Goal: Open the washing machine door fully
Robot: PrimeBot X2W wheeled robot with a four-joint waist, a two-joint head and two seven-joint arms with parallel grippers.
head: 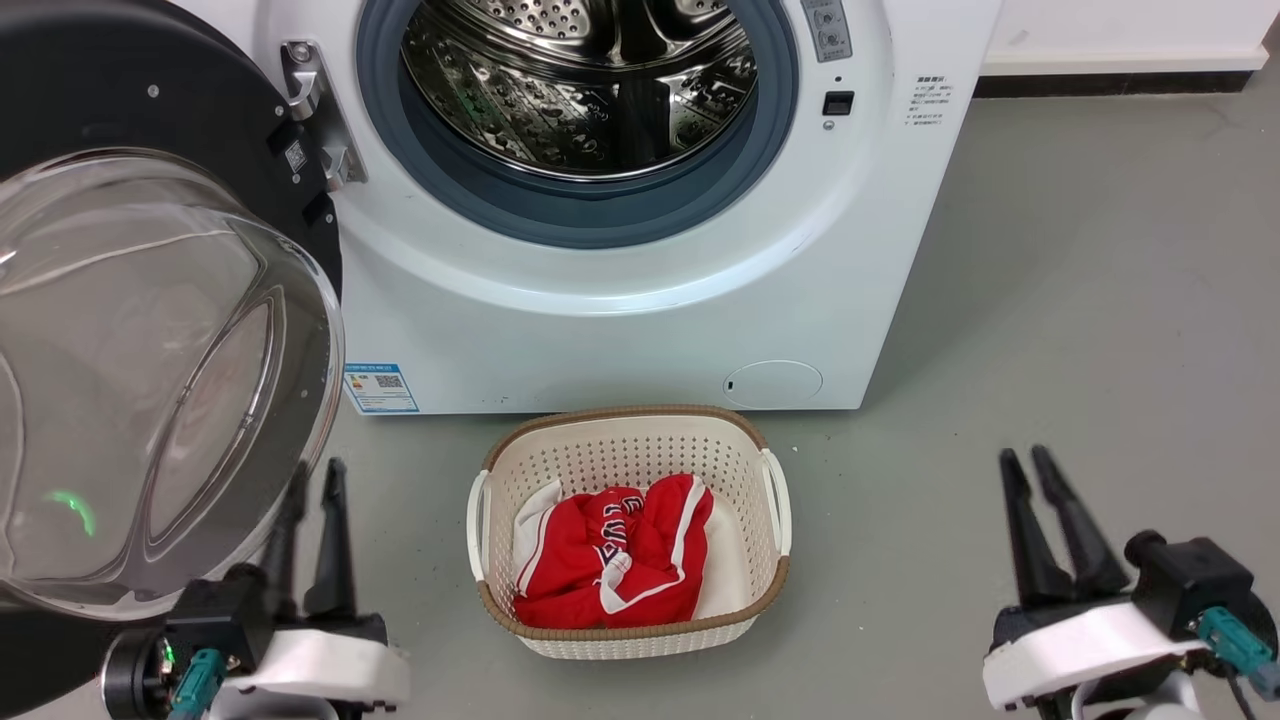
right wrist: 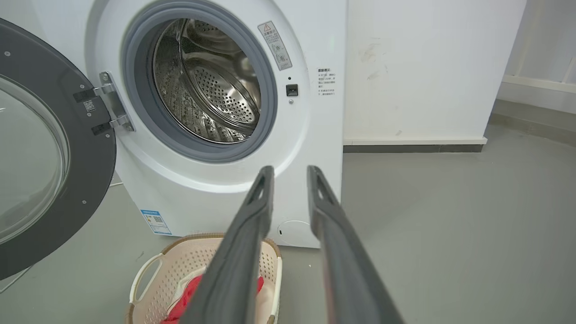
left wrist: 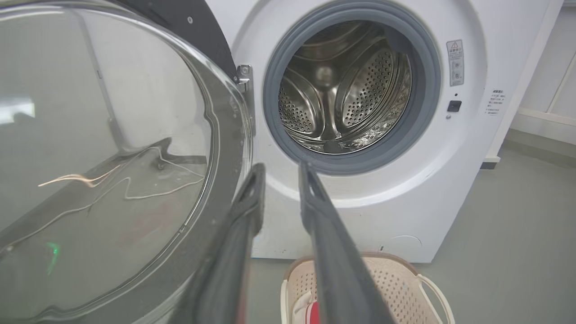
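The washing machine door stands swung wide open to the left of the white machine, its black frame hinged at the machine's left and its clear glass bowl bulging toward me. The door takes up the left half of the left wrist view, and its black frame sits at the left edge of the right wrist view. My left gripper hangs just below and beside the glass bowl, slightly open and holding nothing. My right gripper is at the lower right, far from the door, slightly open and empty.
The steel drum with its grey-blue ring is exposed. A cream laundry basket with a red and white garment sits on the grey floor before the machine, between my grippers. A white wall runs to the right.
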